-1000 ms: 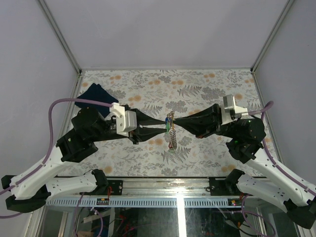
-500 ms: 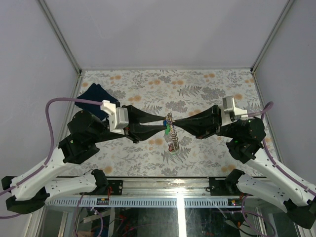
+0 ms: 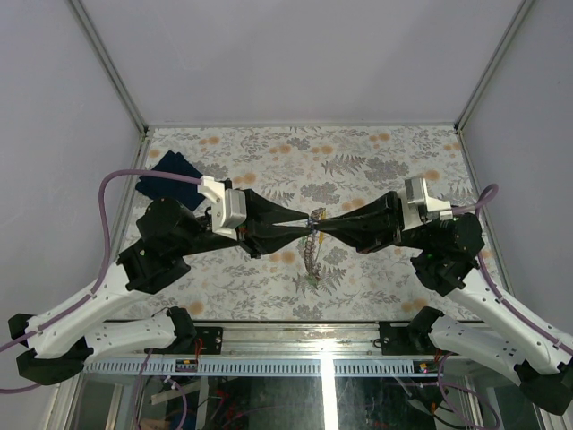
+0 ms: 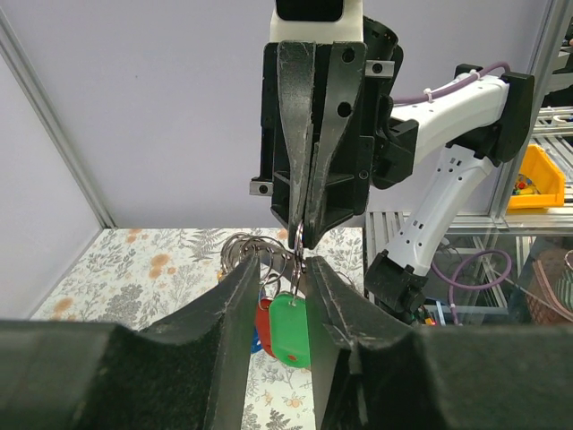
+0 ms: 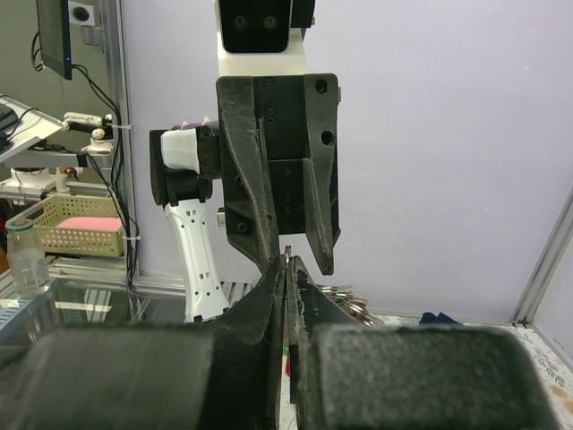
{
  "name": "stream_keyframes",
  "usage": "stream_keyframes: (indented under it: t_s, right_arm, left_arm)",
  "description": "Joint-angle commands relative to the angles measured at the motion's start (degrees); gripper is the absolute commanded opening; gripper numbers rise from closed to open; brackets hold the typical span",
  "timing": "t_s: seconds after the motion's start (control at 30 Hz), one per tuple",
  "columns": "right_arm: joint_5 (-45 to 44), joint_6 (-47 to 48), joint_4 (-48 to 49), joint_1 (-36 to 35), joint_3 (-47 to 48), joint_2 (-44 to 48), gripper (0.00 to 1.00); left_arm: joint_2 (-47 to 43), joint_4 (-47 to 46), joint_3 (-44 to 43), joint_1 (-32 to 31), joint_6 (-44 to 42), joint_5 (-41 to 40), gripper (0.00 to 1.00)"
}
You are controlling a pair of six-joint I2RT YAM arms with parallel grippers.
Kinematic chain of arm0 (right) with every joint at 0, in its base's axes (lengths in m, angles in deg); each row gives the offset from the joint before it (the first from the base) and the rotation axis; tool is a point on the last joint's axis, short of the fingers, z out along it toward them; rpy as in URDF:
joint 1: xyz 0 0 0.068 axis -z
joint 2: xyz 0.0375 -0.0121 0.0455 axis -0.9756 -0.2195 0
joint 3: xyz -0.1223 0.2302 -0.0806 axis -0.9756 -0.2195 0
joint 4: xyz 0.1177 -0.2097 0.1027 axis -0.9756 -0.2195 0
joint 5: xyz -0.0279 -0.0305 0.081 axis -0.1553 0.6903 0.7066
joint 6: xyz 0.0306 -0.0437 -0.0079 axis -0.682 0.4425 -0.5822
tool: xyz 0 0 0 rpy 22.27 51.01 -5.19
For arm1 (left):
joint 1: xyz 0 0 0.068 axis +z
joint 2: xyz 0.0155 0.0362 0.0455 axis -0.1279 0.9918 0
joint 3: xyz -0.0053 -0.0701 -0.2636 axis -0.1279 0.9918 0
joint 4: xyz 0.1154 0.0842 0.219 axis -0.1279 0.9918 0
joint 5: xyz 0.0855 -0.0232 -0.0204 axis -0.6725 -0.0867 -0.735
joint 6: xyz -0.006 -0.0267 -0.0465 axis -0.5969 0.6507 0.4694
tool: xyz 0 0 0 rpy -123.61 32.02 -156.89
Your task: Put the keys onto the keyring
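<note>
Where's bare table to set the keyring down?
The far strip of the table, right of the blue cloth, is bare; so is the near strip either side of the dangling chain. It is crowded at centre, where both arms' fingers meet.

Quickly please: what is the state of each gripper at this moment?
Left gripper: partly open, fingers on either side of the keyring, no grip visible.
Right gripper: shut on the keyring.

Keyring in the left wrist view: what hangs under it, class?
A green-tagged key and a red-tagged key hang under the keyring; below them, bare table shows between the left gripper's fingers.
</note>
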Motion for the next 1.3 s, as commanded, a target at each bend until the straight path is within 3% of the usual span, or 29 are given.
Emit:
stream_keyframes:
  t_s: [0.0, 0.27, 0.43, 0.57, 0.67, 0.97, 1.27]
  right_arm:
    - [0.5, 0.1, 5.4, 0.1, 3.3, 0.2, 0.0]
    - [0.0, 0.3, 5.1, 0.1, 2.7, 1.1, 0.0]
    - [0.3, -0.2, 5.0, 0.1, 2.7, 0.9, 0.0]
    - [0.8, -0.1, 3.9, 0.1, 2.7, 0.9, 0.0]
    - [0.5, 1.5, 1.3, 0.1, 2.7, 1.7, 0.12]
    - [-1.6, 11.2, -17.4, 0.1, 8.5, 2.7, 0.31]
    - [-0.3, 18.2, -39.2, 0.1, 16.5, -0.2, 0.35]
  left_arm:
    - [-0.1, -4.4, 0.1, 0.1, 0.8, 0.4, 0.28]
    - [1.4, -3.2, -1.0, 0.1, 0.5, 1.8, 0.17]
    - [1.2, -2.5, -1.4, 0.0, 0.7, 1.9, 0.0]
    - [1.4, 0.9, -3.1, 0.0, -0.3, 2.0, 0.0]
    - [2.7, 7.0, -6.5, 0.1, -2.3, 1.6, 0.0]
    - [9.0, 29.8, -19.6, 0.1, -10.2, 1.2, 0.0]
    - [15.5, 46.9, -29.9, 0.0, -18.2, 0.2, 0.0]
